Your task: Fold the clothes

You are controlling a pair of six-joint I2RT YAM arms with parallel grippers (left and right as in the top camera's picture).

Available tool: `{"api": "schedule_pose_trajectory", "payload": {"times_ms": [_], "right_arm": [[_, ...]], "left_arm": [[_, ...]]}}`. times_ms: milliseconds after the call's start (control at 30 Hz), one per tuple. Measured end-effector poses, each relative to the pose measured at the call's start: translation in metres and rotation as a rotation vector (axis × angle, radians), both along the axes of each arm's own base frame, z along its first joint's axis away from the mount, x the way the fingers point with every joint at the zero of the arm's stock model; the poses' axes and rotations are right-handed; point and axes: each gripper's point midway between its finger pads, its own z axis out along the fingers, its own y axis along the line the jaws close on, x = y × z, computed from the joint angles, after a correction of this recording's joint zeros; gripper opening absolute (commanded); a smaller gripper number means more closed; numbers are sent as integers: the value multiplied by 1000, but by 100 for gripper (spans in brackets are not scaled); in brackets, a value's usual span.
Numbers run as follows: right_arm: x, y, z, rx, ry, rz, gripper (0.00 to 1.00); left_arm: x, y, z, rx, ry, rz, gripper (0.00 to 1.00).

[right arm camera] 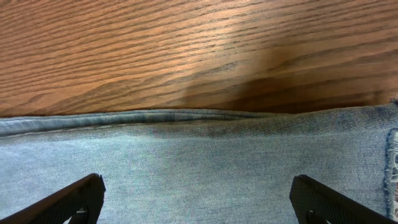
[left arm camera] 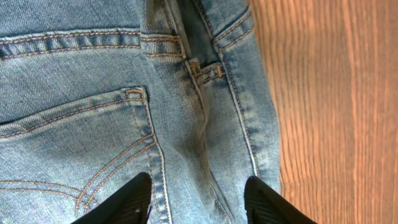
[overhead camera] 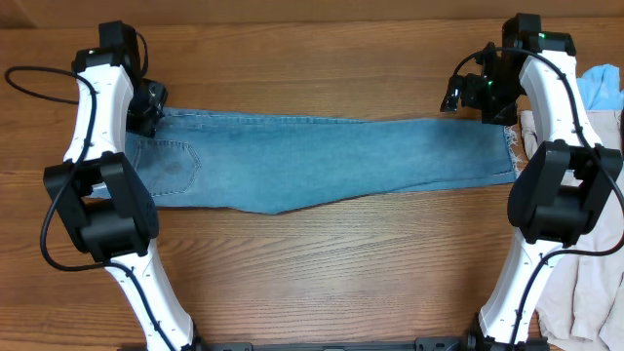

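Note:
Light blue denim jeans [overhead camera: 322, 156] lie flat across the table, folded lengthwise, with the waist at the left and the frayed hems at the right. My left gripper [overhead camera: 151, 107] hovers over the far edge of the waist. In the left wrist view its fingers [left arm camera: 140, 193] stand partly apart over the jeans [left arm camera: 93, 124], beside a back pocket and the seat seam, and nothing is pinched. My right gripper [overhead camera: 468, 93] is above the far edge of the leg near the hems. In the right wrist view the right gripper [right arm camera: 198, 193] is wide open over the jeans [right arm camera: 199, 162].
Cream trousers [overhead camera: 585, 283] lie heaped at the table's right edge, beside the right arm's base. A light blue cloth [overhead camera: 603, 86] sits at the far right. A black cable [overhead camera: 29, 78] loops at the far left. Bare wood [overhead camera: 322, 263] lies in front of the jeans.

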Motion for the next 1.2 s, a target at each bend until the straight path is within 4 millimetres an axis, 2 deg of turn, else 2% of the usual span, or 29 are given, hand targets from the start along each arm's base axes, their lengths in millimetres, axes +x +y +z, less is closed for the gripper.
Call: {"api": "schedule_pose_trajectory", "payload": {"times_ms": [67,167,267,300,333,367,467,500,533,567,600,667,933,1000,1200], "right_arm": [[0,0,0,0,1,0,100],[0,0,0,0,0,0,100],[0,0,0,0,1,0,100],[0,0,0,0,0,0,100],[0,0,0,0,0,0,100],[0,0,0,0,1,0,100],[0,0,0,0,1,0,100],[0,0,0,0,1,0,100],[0,0,0,0,0,1,100],[0,0,0,0,0,0,100],[0,0,0,0,0,0,100],[0,0,0,0,0,0,100],[0,0,0,0,0,0,100],[0,0,0,0,1,0,100],[0,0,0,0,0,0,100]], "left_arm": [[-1,0,-5,1,13,-2,25],[-3,0,-16,-5,40,0,33],[-5,0,-18,-3,51,0,32],[-7,1,-18,0,58,1,28],[-8,1,-19,2,67,1,19],[-9,1,-20,5,72,-1,14],[-9,1,-24,6,81,-16,13],[-9,1,-24,6,81,-16,18],[-9,1,-24,6,81,-17,34],[-10,1,-24,6,82,-16,43],[-10,1,-24,7,83,-20,43],[-10,2,-24,10,83,-19,34],[-6,6,-24,30,70,-21,12],[-6,6,-24,32,70,-21,4],[-4,5,-23,26,63,-37,4]]}}
